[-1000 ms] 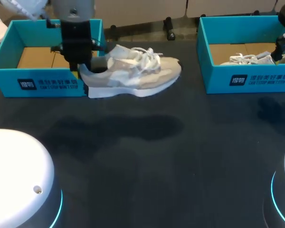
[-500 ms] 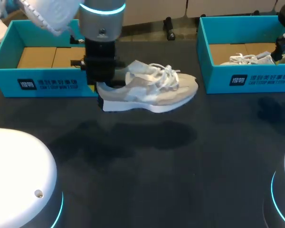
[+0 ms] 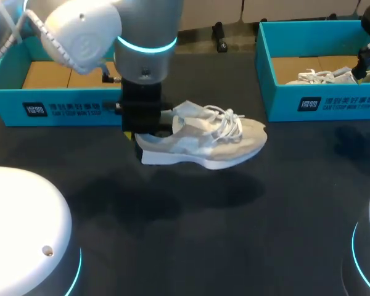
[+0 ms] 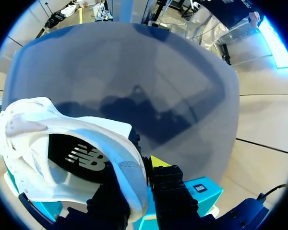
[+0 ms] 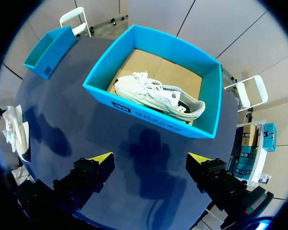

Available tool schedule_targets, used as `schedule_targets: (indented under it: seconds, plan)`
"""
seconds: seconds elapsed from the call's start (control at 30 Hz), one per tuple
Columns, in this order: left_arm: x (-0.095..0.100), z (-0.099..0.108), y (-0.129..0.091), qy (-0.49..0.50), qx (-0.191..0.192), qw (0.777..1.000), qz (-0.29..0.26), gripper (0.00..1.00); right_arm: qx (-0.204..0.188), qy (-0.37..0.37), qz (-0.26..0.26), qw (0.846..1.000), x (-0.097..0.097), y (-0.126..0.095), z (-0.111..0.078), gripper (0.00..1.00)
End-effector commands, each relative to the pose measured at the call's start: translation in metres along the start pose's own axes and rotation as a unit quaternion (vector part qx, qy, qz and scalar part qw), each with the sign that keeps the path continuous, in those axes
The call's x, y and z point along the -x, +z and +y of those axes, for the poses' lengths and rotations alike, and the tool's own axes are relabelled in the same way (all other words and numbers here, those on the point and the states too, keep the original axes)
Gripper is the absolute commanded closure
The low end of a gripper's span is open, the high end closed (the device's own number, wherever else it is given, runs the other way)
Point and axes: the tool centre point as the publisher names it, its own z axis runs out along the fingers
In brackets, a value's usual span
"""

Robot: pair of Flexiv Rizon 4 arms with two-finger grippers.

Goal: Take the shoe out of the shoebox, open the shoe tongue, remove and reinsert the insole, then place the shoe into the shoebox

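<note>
The left tool (image 4: 143,191), clenched on the heel collar of the shoe (image 3: 203,143), has carried it away from the left shoebox (image 3: 61,108) to hang above the middle of the worktop (image 3: 234,234). The taking-out step looks nearly done, with setting down likely next; the right tool (image 5: 149,159) hangs released, well apart

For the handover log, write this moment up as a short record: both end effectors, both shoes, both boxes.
left end effector: shut on the heel of the held shoe
held shoe: pale sneaker, sole down, toe toward my right, off the table, its shadow below
right end effector: open, empty, above the table in front of the right shoebox
left shoebox: cardboard floor showing, no shoe seen in it
right shoebox: holds the second shoe, sole down
</note>
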Motion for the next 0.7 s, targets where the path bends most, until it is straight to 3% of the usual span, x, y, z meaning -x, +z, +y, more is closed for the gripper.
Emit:
schedule_targets:
  seconds: [0.03,0.33,0.7]
  plan:
    - [-0.005,-0.011,0.012,0.005,0.006,1.000,-0.011,1.00,0.000,0.000,-0.001,1.000,0.000,0.000,0.000,0.00]
    - [0.001,-0.023,0.039,0.001,0.003,1.000,-0.010,1.00,0.000,0.000,-0.001,1.000,0.000,0.000,0.000,0.00]
    - [0.015,-0.026,0.080,-0.005,-0.030,1.000,-0.001,1.00,0.000,0.000,-0.001,1.000,0.000,0.000,0.000,0.00]
